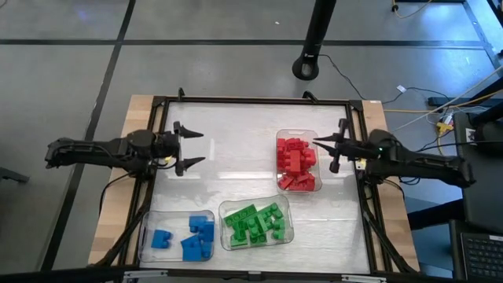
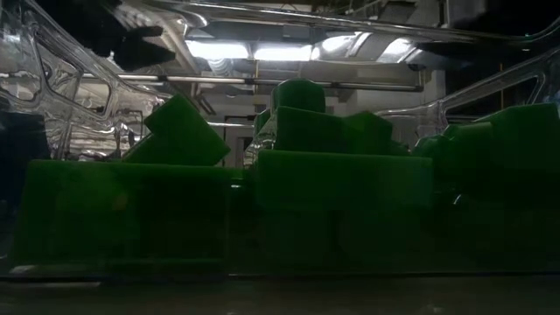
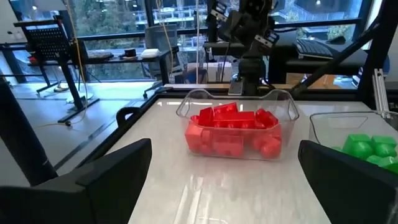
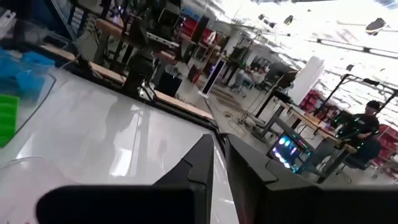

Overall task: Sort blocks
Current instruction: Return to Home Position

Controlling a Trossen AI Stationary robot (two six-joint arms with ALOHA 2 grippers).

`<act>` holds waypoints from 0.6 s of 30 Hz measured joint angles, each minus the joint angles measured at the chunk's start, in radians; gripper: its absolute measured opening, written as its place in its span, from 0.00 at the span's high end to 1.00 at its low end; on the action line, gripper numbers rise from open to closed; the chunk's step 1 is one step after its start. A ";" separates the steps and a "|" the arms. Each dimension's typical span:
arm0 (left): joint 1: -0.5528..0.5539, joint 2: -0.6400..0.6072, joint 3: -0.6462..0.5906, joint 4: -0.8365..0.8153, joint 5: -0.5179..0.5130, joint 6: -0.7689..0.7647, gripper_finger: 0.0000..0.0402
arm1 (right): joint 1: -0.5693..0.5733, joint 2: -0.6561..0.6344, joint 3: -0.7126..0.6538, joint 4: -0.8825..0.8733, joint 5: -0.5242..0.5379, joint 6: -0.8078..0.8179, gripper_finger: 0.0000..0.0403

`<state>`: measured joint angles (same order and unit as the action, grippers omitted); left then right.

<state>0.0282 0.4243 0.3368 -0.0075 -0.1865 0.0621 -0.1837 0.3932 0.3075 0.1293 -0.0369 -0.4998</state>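
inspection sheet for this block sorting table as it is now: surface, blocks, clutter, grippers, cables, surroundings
surface: white table top, no loose blocks seen on it
job's things: red blocks in a clear tray by the right arm; green blocks and blue blocks in two more trays, side by side at the high view's lower edge; colours not mixed
clutter: nothing seen
grippers: left gripper open and empty over the table's left side; right gripper next to the red blocks' tray
cables: cable on the floor beyond the table's far right corner
surroundings: stand base on the floor; person seated far off
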 joint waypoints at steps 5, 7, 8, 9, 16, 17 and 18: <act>0.000 -0.045 -0.059 0.050 0.000 -0.011 0.02 | 0.000 -0.159 -0.090 -0.016 0.000 0.025 0.89; 0.000 -0.064 -0.080 0.053 0.000 -0.021 0.02 | 0.000 -0.211 -0.114 -0.054 0.000 0.029 0.89; 0.000 -0.073 -0.090 0.052 0.000 -0.026 0.02 | 0.000 -0.233 -0.124 -0.067 0.000 0.029 0.89; 0.000 -0.086 -0.102 0.052 0.000 -0.029 0.02 | 0.000 -0.256 -0.136 -0.078 0.000 0.033 0.89; 0.000 -0.190 -0.166 0.048 -0.007 -0.056 0.02 | 0.000 -0.367 -0.229 -0.080 0.000 0.059 0.89; 0.000 -0.206 -0.175 0.048 -0.008 -0.060 0.02 | 0.000 -0.378 -0.241 -0.078 0.000 0.068 0.89; 0.000 -0.225 -0.185 0.048 -0.008 -0.064 0.02 | 0.000 -0.388 -0.252 -0.077 0.000 0.076 0.89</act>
<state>0.0280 0.1991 0.1521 0.0408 -0.1943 -0.0016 -0.1835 0.0050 0.0556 0.0522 -0.0370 -0.4235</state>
